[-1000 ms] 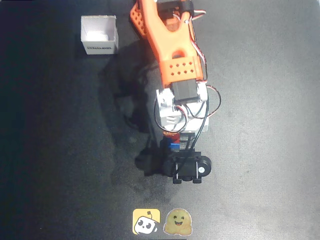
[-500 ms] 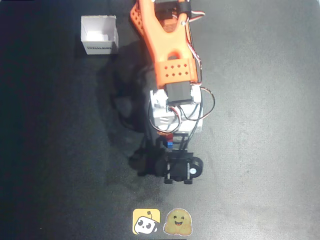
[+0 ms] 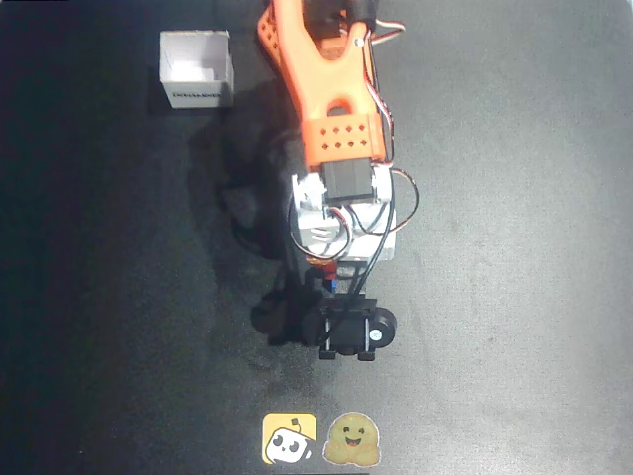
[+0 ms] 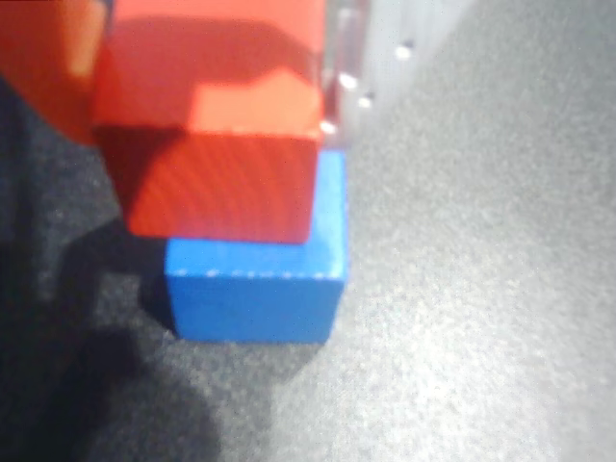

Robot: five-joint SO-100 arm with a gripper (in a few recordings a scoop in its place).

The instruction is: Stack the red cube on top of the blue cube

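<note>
Red cube point(image 4: 217, 144) sits over the blue cube point(image 4: 255, 279), offset left in the wrist view, right under the gripper point(image 3: 331, 277). Whether the gripper still grips, I can't tell. Stack looks nearly done; release remains.

The red cube point(image 4: 217, 144), bright red-orange and matte, is sitting over the blue cube point(image 4: 255, 284) in the wrist view, shifted toward the picture's left so the blue cube's right edge is showing. The blue cube is resting flat on the dark surface.
</note>
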